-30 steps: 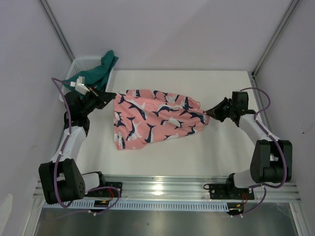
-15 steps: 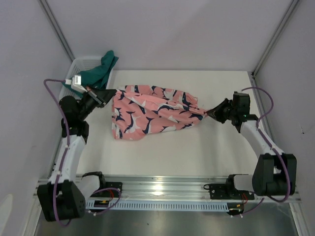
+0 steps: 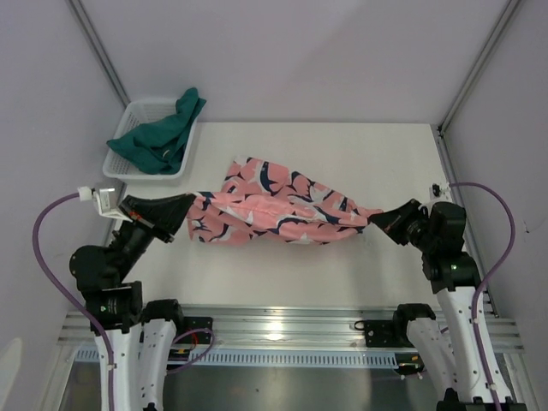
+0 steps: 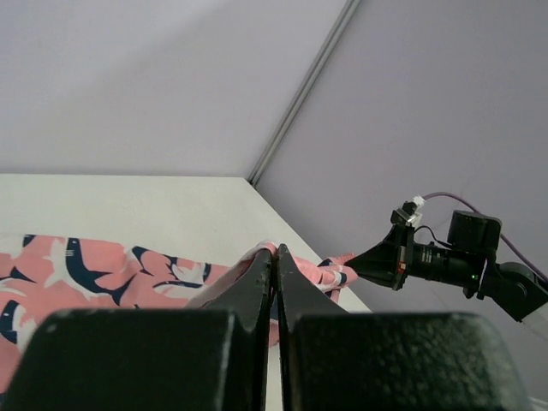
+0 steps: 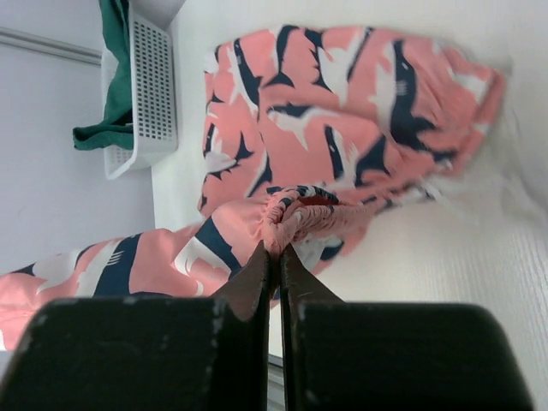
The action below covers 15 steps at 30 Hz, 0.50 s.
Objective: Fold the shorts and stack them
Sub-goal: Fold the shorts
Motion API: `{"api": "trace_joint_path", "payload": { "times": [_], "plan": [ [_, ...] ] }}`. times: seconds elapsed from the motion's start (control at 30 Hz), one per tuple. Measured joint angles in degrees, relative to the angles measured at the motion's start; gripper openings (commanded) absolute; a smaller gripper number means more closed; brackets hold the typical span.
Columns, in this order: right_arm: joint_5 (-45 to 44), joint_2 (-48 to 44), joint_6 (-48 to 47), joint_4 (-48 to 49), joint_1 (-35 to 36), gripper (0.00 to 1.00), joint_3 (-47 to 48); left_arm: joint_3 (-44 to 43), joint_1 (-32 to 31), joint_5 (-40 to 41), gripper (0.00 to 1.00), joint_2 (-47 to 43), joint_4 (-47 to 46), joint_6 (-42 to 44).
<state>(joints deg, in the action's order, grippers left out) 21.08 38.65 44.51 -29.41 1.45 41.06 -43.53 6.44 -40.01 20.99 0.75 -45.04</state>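
The salmon-pink shark-print shorts [image 3: 278, 205] hang stretched between both arms above the white table, their back part still lying on it. My left gripper [image 3: 190, 205] is shut on their left end; its wrist view shows the pink cloth [image 4: 128, 270] pinched at the fingertips. My right gripper [image 3: 373, 219] is shut on the bunched waistband [image 5: 295, 210] at the right end. The dark teal shorts [image 3: 158, 133] lie heaped in the white mesh basket [image 3: 116, 167] at the back left, spilling over its far rim.
The basket stands against the left wall at the table's back left corner. Grey walls close in the left, right and back sides. A metal rail [image 3: 282, 321] runs along the near edge between the arm bases.
Both arms have drawn back toward the near edge and risen, pulling the pink shorts taut and lifting part of them off the table. The left gripper has moved away from the basket.
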Motion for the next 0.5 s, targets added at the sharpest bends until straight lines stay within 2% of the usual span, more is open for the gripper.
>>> {"api": "trace_joint_path", "payload": {
  "times": [0.1, 0.2, 0.5],
  "plan": [
    [0.15, -1.66, 0.00, -1.31, -0.07, 0.00, 0.00, -1.51, -0.02, -0.02, 0.00, 1.18, 1.99, 0.13],
    [0.15, 2.12, 0.00, -1.79, -0.09, 0.00, 0.04, -2.10, -0.07, -0.48, 0.00, 6.25, 0.24, 0.02],
    [1.42, 19.50, 1.40, 3.21, -2.47, 0.00, 0.17, -2.08, -0.96, -0.92, 0.00, 32.83, -13.11, -1.60]
  ]
}}
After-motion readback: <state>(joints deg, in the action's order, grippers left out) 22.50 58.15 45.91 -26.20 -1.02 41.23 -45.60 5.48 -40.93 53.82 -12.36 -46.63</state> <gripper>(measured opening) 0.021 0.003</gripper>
